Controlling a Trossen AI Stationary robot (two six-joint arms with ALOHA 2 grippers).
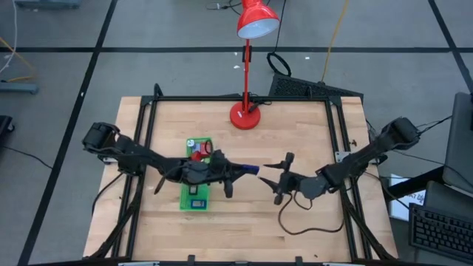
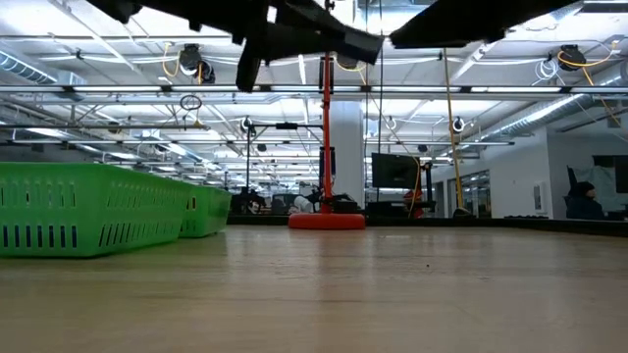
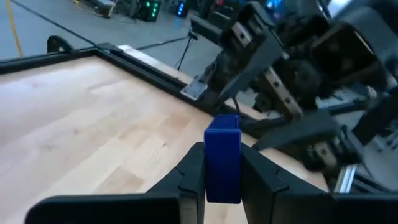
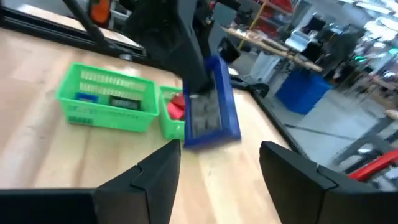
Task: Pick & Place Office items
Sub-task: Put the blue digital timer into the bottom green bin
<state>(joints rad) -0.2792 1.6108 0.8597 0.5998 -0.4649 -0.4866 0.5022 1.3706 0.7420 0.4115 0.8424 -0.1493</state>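
A blue block (image 3: 222,158) is clamped between the fingers of the left end effector (image 1: 247,170), held in the air over the middle of the worktop (image 1: 295,129), just beside the right end effector (image 4: 219,163), whose fingers are spread apart and empty. This is judged a handover or carry step; next, the block must be passed across or brought to the green tray (image 1: 186,198), where red and dark items are already seen.

A grey floor (image 1: 59,74) crossed by dark lines is seen around the wooden table (image 1: 295,229). Ceiling lights (image 2: 118,49) and a monitor (image 2: 394,170) are seen beyond.
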